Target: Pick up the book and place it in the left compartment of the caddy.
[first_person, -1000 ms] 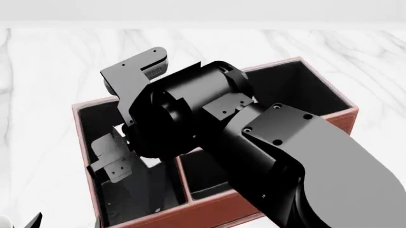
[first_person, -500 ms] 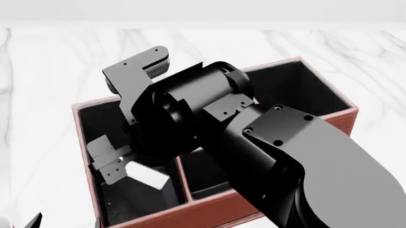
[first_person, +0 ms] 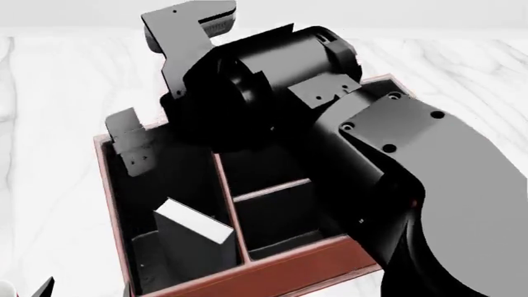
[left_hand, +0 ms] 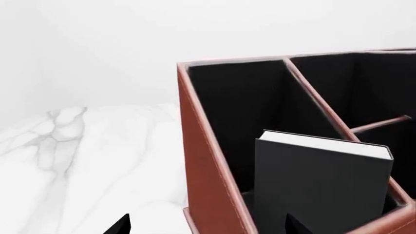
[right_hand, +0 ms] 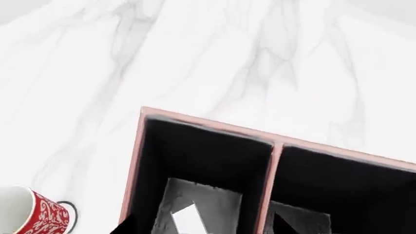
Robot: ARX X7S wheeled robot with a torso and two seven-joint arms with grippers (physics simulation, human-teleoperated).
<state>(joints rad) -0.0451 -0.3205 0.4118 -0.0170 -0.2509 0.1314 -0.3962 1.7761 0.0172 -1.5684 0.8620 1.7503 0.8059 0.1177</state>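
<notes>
At the bottom of the head view runs the caddy's [first_person: 289, 269] near wall, reddish-brown with a leather-like grain and a pale pink rim. Just behind it, in the lower left of the frame, the book [first_person: 194, 238] stands inside the left compartment [first_person: 177, 179], tilted, with its white page edges facing up. It is a thick rectangular block with a plain matte black cover. I judge it stiff and moderately heavy for its size, not fragile, and its smooth cover could slip in a light pinch. If it needs regripping, the best hold looks to be across the two covers near the upper edge, which stands free of the black lining. The left wrist view shows that edge rising above the near wall, and the left gripper [left_hand: 206, 226] sits low beside the caddy, spread wide and holding nothing.

Further up the frame, the right gripper [first_person: 161, 86] hangs above the compartment's far end. Its flat, bolted grey fingers are wide apart and grip nothing. The right wrist view agrees, looking down between them into the bay.

Beyond lies the glossy white marble table [first_person: 49, 93] with faint grey veins. A red-and-white patterned mug [right_hand: 36, 214] stands outside the caddy.
</notes>
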